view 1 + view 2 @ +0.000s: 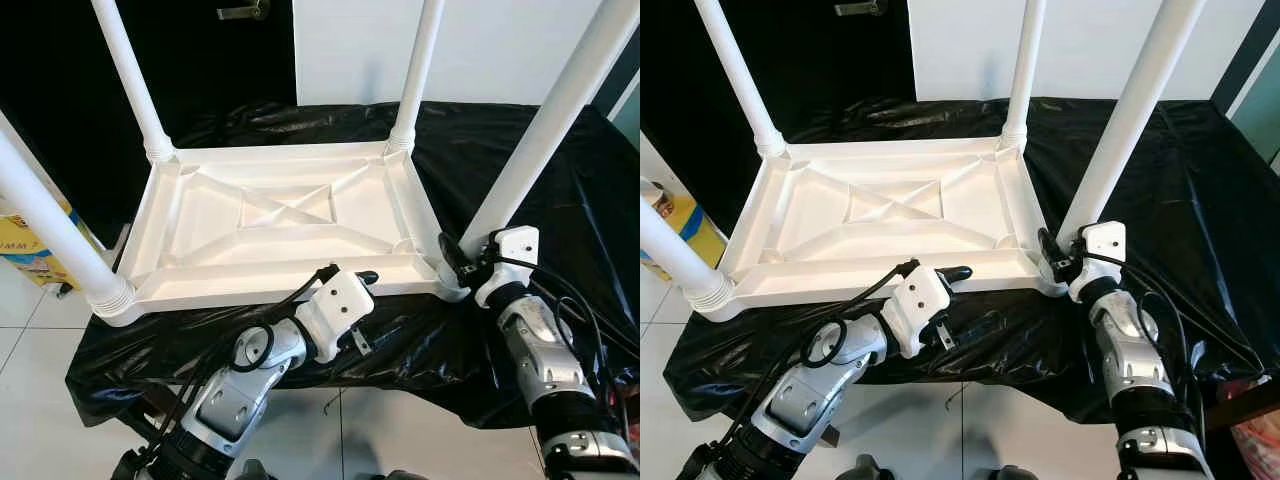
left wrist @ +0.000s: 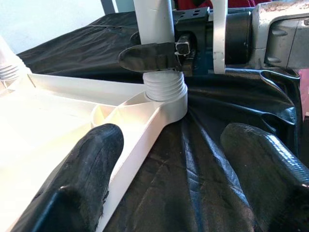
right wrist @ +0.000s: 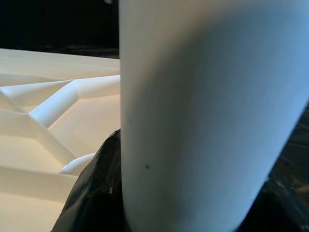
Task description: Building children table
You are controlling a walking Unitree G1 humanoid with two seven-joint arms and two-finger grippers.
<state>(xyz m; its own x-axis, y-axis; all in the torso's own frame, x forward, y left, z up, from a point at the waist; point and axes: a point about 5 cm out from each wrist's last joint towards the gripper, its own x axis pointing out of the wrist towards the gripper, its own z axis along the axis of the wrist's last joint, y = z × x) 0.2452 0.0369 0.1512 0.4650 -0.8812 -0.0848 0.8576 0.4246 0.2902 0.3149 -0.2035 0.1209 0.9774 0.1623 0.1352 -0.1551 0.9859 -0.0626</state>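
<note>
A white children's table top lies upside down on a black cloth, with a white leg standing upright at each corner. My right gripper is shut on the near-right leg, just above its threaded collar. One of its fingers crosses that leg in the left wrist view. In the right wrist view the same leg is pressed close to the camera. My left gripper is open at the top's near rim, left of that corner, one finger over the rim and the other over cloth.
A yellow cardboard box stands on the white tiled floor to the left. Behind the covered surface are a dark door with a handle and a white wall. The cloth hangs over the near edge.
</note>
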